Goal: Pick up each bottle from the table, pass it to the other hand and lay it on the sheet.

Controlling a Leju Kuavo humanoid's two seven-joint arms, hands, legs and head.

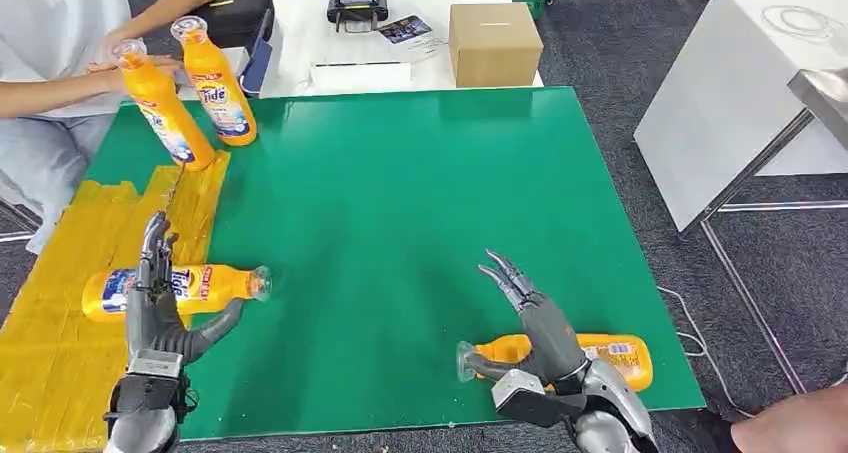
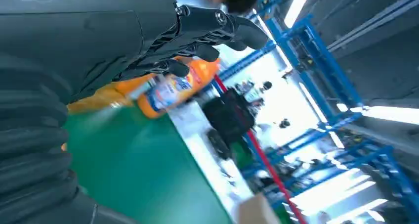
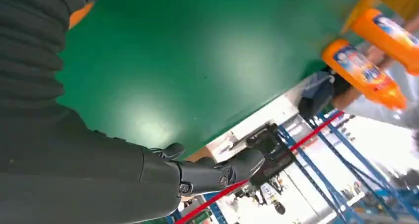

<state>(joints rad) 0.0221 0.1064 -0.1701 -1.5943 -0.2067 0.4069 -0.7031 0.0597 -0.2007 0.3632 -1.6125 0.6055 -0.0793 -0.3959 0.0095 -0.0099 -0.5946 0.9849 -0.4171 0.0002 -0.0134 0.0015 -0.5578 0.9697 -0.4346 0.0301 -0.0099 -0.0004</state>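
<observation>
Inventory, table w/ green mat [image 1: 400, 223]:

- Yellow sheet [image 1: 60, 303], near left, overlapping mat edge.
- Bottle A [image 1: 215, 283]: lying on sheet, cap to the right, just past sheet's right edge. Looks delivered.
- Bottle B [image 1: 600, 358]: lying on mat, near right edge, cap to the left. Not yet lifted.
- Bottles C [image 1: 165, 108] and D [image 1: 222, 88]: upright, far left corner; a person's hand [image 1: 125, 68] rests at C's cap. Not yet handled, apparently.
- Left hand [image 1: 160, 318]: over bottle A's label end, fingers straight and apart, thumb out to the right; seems to hold nothing.
- Right hand [image 1: 530, 318]: over bottle B's neck end, fingers spread and pointing up; thumb low beside the neck, contact can't tell. No grip.
- Box [image 1: 493, 41], scanner-like device [image 1: 357, 9], dark bag [image 1: 235, 13] on white table, far side.

Progress (est.): 1 of 4 laid; B next for pickup, pass to left hand, then sheet. C, D remain.

Hidden/unclear: B's middle behind right hand; A's label partly behind left fingers; left wrist view blurred.
</observation>
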